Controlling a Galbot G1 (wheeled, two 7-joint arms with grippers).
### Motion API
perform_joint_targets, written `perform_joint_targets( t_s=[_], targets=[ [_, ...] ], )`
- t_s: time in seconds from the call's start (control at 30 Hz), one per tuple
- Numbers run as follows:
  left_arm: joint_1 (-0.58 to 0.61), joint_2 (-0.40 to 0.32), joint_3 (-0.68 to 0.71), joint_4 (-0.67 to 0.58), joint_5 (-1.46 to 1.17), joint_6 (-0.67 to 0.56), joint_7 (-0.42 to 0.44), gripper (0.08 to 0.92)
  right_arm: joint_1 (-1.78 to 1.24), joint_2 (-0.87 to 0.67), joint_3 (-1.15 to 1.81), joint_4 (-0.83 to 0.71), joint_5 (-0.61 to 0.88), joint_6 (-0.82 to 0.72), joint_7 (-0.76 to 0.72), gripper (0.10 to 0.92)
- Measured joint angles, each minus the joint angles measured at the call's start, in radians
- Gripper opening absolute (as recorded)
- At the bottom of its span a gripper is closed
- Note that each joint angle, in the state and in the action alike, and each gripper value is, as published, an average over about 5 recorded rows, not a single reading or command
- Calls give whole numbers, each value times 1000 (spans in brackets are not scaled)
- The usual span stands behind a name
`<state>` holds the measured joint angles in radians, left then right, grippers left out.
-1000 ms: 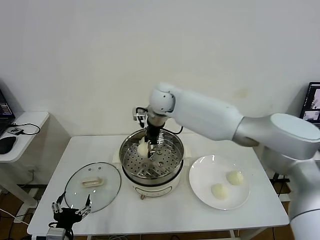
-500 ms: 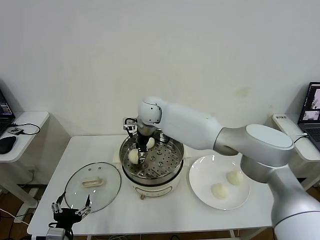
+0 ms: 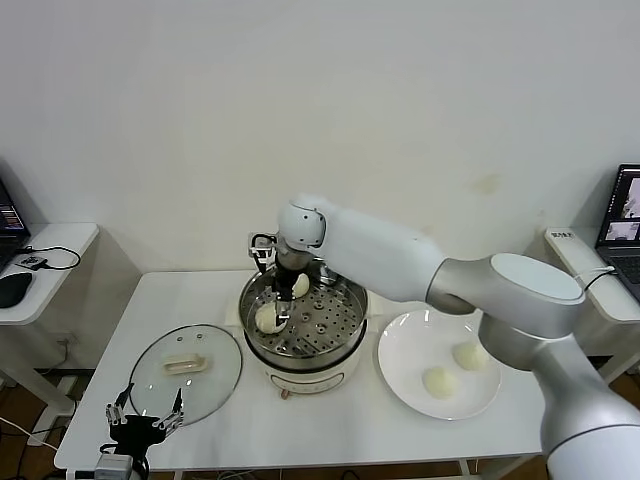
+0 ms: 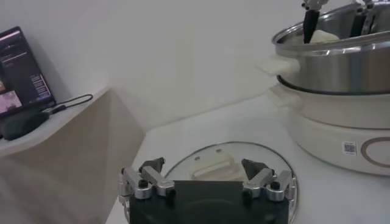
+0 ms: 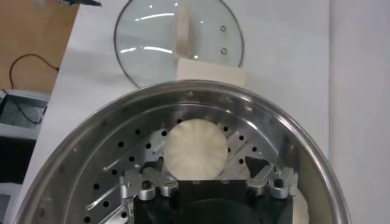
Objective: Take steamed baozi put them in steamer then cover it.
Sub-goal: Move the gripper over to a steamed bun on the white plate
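White desk (image 3: 330,420): steamer (image 3: 345,345) holds two baozi (image 3: 266,317); right hand (image 3: 280,312) spread wide above one, released. Two remain on plate (image 3: 400,345). Cover (image 3: 150,375) off beside left hand (image 3: 142,424), spread wide.

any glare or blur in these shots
Head view: sharp and evenly lit, soft highlights on the glass lid and plate. Left wrist view: the steamer rim shines; the laptop is slightly soft. Right wrist view: bright streaks on the steamer wall, bun crisp.
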<state>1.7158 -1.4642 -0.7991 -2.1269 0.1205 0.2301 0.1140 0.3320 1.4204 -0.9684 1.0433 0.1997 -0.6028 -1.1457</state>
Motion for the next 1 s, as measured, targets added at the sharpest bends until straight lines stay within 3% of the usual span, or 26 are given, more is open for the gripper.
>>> perform_joint_targets(
  t_s=[0.6,1.0],
  targets=[
    [5,9,3,-9,0,2,13,823,144,-509,-7,418,21,41,-146,823],
    [15,-4,2,10,5,0,9,823,0,-813,30,595,-87,92,-167,823]
  ],
)
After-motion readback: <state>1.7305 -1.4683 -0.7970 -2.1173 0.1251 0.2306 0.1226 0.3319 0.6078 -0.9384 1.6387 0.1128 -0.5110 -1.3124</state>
